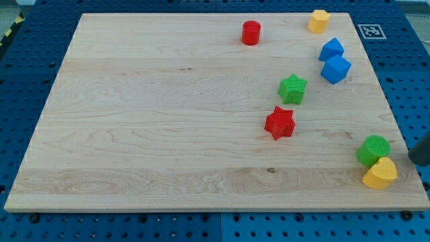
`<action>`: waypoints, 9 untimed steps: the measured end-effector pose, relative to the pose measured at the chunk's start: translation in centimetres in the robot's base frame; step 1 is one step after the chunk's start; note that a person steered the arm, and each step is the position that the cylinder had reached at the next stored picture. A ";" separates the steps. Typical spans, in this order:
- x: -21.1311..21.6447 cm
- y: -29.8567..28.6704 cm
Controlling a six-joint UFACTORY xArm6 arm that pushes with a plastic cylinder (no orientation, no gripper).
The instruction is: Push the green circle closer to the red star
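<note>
The green circle sits near the board's lower right corner, touching a yellow heart-shaped block just below it. The red star lies to the left of it and a little higher, a good gap away. The dark rod enters at the view's right edge, and my tip is just right of the green circle, at the board's right edge, with a small gap between them.
A green star sits just above and right of the red star. Two blue blocks lie at the upper right. A yellow block and a red cylinder lie near the top edge. The wooden board rests on a blue pegboard.
</note>
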State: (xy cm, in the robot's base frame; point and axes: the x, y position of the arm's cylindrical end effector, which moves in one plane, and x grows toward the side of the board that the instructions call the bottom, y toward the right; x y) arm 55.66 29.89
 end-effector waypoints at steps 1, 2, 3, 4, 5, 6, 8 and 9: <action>0.0 -2.7; 0.0 -5.4; -0.1 -7.9; -0.9 -9.9; -1.1 -12.3; -1.6 -15.4; -2.8 -17.6; -0.1 -15.1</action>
